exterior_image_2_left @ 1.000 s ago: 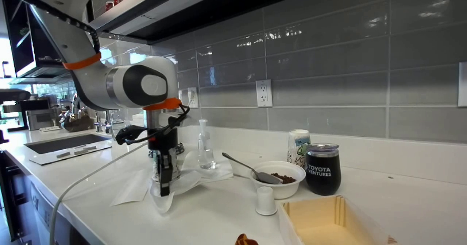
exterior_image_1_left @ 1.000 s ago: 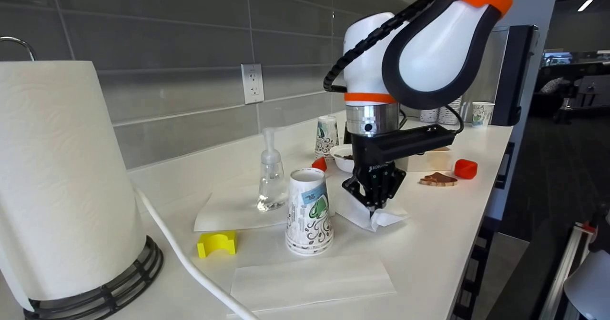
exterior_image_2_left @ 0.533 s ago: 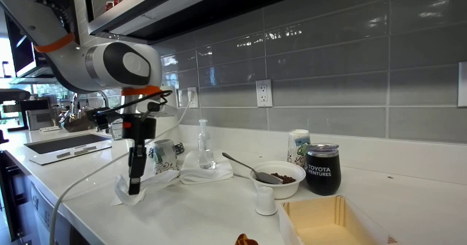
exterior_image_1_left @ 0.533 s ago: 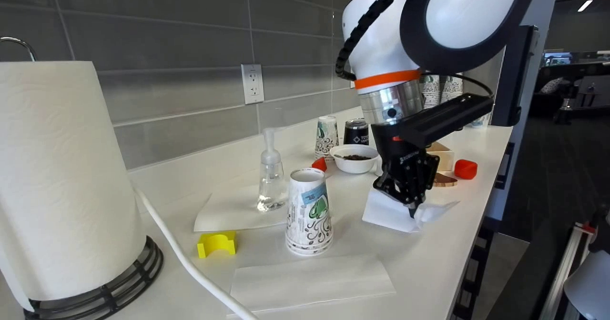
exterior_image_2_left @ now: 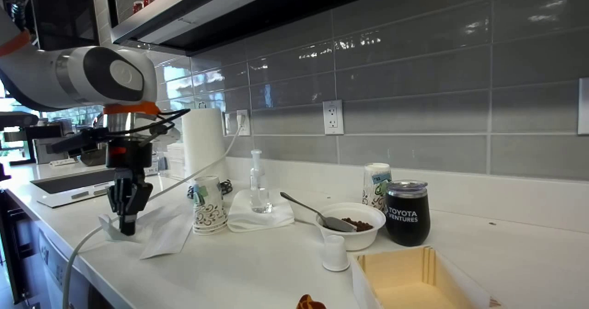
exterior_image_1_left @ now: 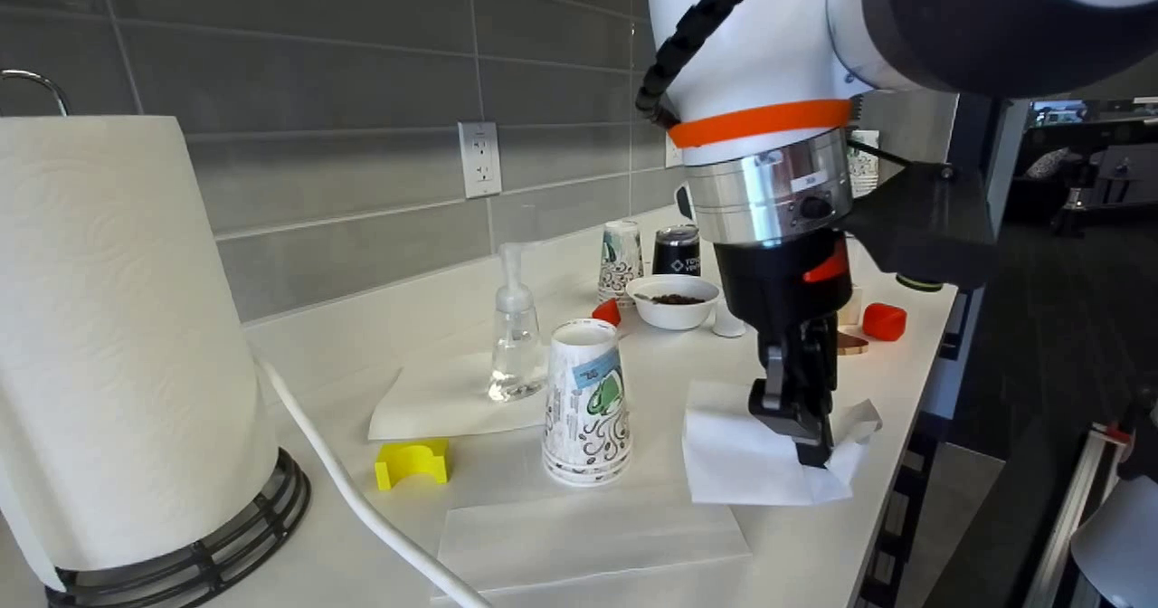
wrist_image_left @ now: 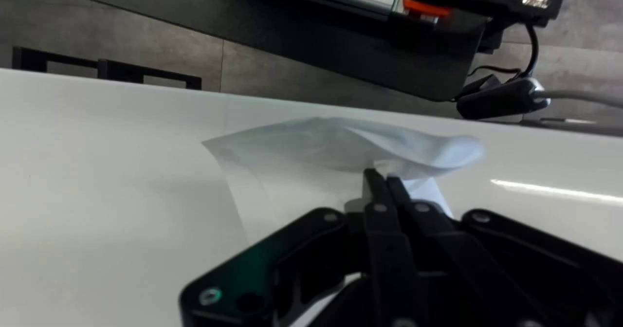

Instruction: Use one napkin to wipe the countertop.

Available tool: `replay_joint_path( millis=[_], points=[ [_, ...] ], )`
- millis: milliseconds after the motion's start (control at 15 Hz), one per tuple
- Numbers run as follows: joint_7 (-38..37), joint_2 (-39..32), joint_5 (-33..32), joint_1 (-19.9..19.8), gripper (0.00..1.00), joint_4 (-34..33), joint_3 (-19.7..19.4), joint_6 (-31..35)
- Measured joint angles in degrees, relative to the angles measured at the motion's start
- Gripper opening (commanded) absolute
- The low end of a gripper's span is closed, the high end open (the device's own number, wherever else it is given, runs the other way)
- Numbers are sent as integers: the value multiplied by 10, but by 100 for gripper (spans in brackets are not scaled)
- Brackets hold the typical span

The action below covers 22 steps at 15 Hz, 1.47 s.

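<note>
Fingers point(wrist_image_left: 376, 194) together at the tips, napkin point(exterior_image_1_left: 735, 463) pinched; table point(exterior_image_1_left: 805, 554) wipe judged partway.
In an exterior view, relative to the cup stack point(exterior_image_1_left: 588, 409): loose sheet point(exterior_image_1_left: 595, 537) lies flat in front of it; napkin beside it, apart, one corner curled up; soap dispenser point(exterior_image_1_left: 516, 347) stands behind it. Risks: hard downward pressure could tear the thin napkin or pull it from the pinch; a stroke towards the cup stack could knock it over; one towards the loose sheet could drag that along.

pincer point(wrist_image_left: 382, 173): tips together on napkin point(wrist_image_left: 311, 156) | napkin: creased, end curled | countertop point(wrist_image_left: 107, 195): beneath, edge near
</note>
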<state>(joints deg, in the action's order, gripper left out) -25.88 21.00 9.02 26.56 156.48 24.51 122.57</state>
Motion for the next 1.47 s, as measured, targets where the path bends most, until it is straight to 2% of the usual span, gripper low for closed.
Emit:
replay_joint_path(
  millis=[333, 600, 667, 733, 800, 1133, 1333, 1467],
  points=[
    [61, -34, -14, 30, 0, -29, 54, 45],
    [99, -92, -89, 28, 0, -59, 76, 118],
    [108, -109, -108, 26, 26, -67, 77, 132],
    [120, -125, -122, 24, 27, -75, 77, 142],
    [130, -141, -134, 22, 32, -83, 76, 149],
    [158, -198, -196, 18, 71, -109, 67, 171],
    [167, -210, -209, 17, 94, -115, 57, 177],
    [174, -211, -208, 17, 100, -116, 54, 178]
  ],
)
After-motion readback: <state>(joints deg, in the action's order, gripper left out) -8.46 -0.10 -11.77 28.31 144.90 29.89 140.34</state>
